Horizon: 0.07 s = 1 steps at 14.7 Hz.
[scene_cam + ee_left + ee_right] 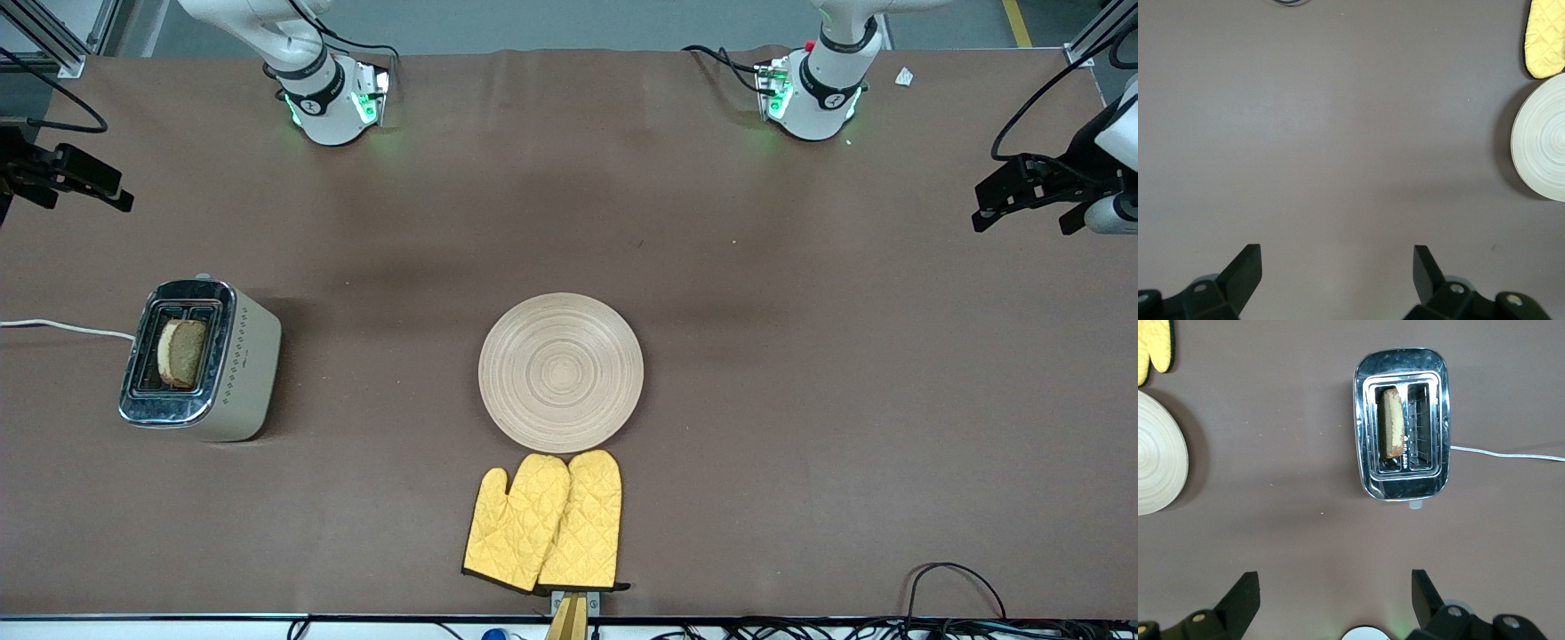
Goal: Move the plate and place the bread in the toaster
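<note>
— Below our right gripper (pixel 1335 587), on the brown table, we have the beige two-slot toaster with the shiny chrome top (pixel 203 360), and the pale bread slice (pixel 182 352) stands on edge in one of its slots. Its fingers are spread wide with nothing between them.

— And our left gripper (pixel 1338 270)?

— Fingers wide apart too, nothing held, hanging over bare cloth at the left arm's end of the table. The round pale wooden plate with the ring grooves (pixel 561 372) lies well off to one side of it, toward the middle of the table.

— So which arm do we judge closer to what?

— The toaster sits toward the right arm's end, almost under the right gripper; the plate lies between the two grippers, well apart from both. The toaster's long axis, and the slice's with it, runs from the robots' bases toward the front camera, across the line between the right gripper's fingers.

— Is anything crowding the plate?

— A pair of yellow quilted oven mitts (pixel 544 523) lies nearer the front camera, their tips touching or just meeting the plate's rim; we cannot tell which.

— What is left, then?

— We judge the bread is already in its slot and the plate lies empty. Both arms seem to wait.
</note>
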Available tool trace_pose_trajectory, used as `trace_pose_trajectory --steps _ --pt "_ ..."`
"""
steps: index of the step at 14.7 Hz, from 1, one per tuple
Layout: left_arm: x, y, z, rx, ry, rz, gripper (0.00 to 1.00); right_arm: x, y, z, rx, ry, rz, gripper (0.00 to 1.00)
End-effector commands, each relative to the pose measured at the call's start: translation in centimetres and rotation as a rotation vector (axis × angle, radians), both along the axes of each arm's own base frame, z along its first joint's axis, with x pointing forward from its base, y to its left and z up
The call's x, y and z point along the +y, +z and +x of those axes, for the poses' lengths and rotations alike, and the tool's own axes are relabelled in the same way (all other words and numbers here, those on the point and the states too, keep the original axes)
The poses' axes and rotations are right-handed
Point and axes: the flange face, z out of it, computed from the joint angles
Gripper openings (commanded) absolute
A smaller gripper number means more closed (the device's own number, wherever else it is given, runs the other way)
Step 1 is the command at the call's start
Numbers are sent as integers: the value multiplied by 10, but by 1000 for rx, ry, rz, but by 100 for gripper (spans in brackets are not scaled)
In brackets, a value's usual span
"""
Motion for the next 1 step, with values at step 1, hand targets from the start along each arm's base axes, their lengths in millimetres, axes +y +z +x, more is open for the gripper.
trace_pose_trajectory --steps 1 --pt "-5 6 1 -5 -11 11 100 -1 0 -6 -1 8 -19 100"
